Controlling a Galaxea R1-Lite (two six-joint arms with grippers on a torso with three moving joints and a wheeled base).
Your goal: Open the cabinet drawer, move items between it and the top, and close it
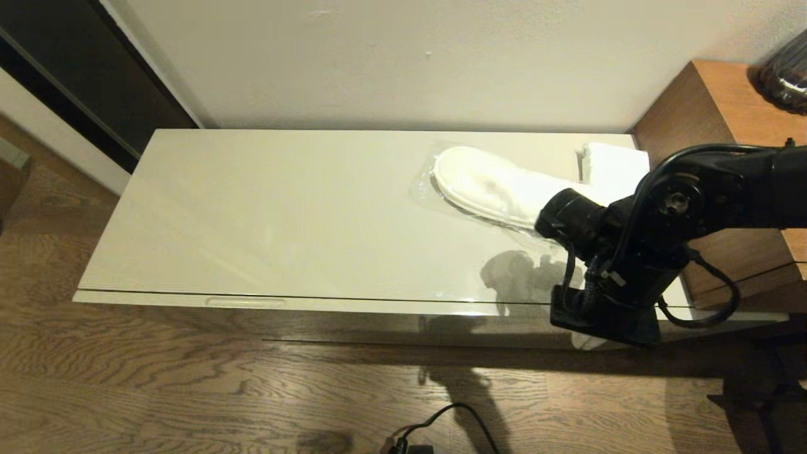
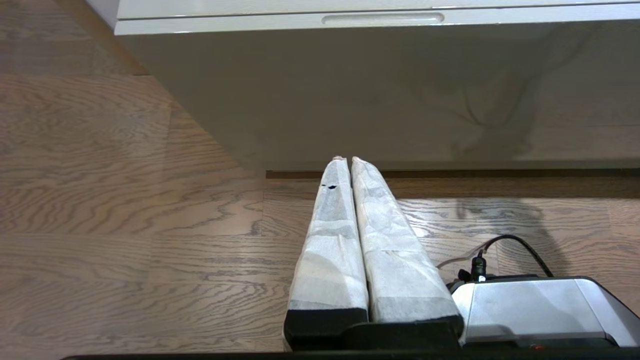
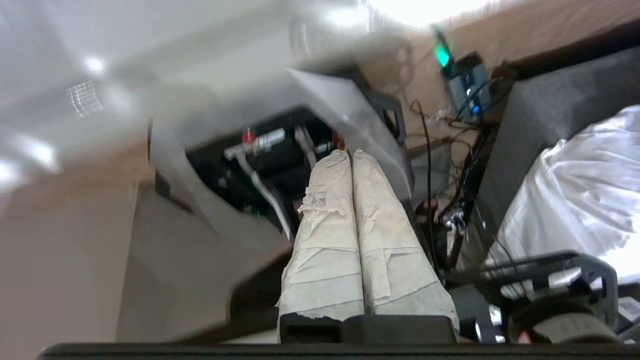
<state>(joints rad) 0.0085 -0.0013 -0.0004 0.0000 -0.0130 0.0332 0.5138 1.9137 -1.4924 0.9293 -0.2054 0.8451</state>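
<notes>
The cabinet drawer (image 1: 378,305) is closed under the top (image 1: 284,208); one recessed slot (image 1: 244,302) shows on its front edge, and the same slot (image 2: 382,18) appears in the left wrist view. On the top's right part lie the white slipper (image 1: 485,186) in clear wrap and, behind it by the corner, the white tissue pack (image 1: 615,167). My right arm (image 1: 630,252) hangs over the cabinet's right front corner. The right gripper (image 3: 350,152) is shut on nothing and looks back at my own base. My left gripper (image 2: 345,159) is shut and empty, low above the floor before the cabinet front.
A taller brown wooden unit (image 1: 725,101) adjoins the cabinet's right end, with a dark glass object (image 1: 785,72) on it. A black cable (image 1: 454,416) lies on the wooden floor. My grey base (image 2: 525,310) sits beside the left gripper. The wall runs directly behind the cabinet.
</notes>
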